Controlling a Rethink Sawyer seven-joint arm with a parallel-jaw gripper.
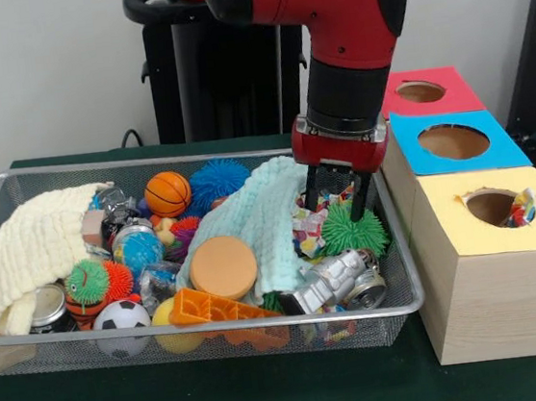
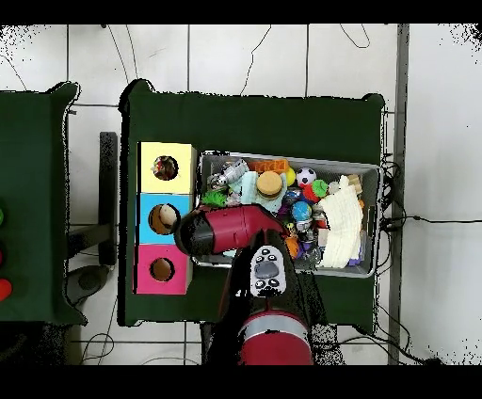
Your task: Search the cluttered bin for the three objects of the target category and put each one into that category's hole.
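Front view: your gripper (image 1: 338,204) is down in the bin (image 1: 195,156) at its right end, fingers spread either side of a gap, nothing pinched between them as far as I can judge. They sit just above the green spiky ball (image 1: 354,230), tips roughly level with its top.

One dotted piece (image 1: 307,230) lies at about 8 o'clock from the fingertips, crumpled between the ball and the pale green cloth (image 1: 260,219), partly tucked under both (only a patch of the print shows). I can't pick out any other dotted piece in the bin from here. Something with the same print pokes out of the hole (image 1: 494,206) in the yellow-topped box (image 1: 504,275), at its 3 o'clock edge, so my guess is one is already posted.

For the grab:
- Shift toward 8 o'clock before closing. Straight down and you'll catch the spiky ball instead.
- Go low and pinch a fold; it looks floppy, so a shallow grip will likely slip.
- Watch the cloth edge, it may come up with it.
- Lift clear of the mesh rim before heading to the yellow box, which sits right beside the bin.

Overhead view: arm covers only part of the target area, so a little help there.
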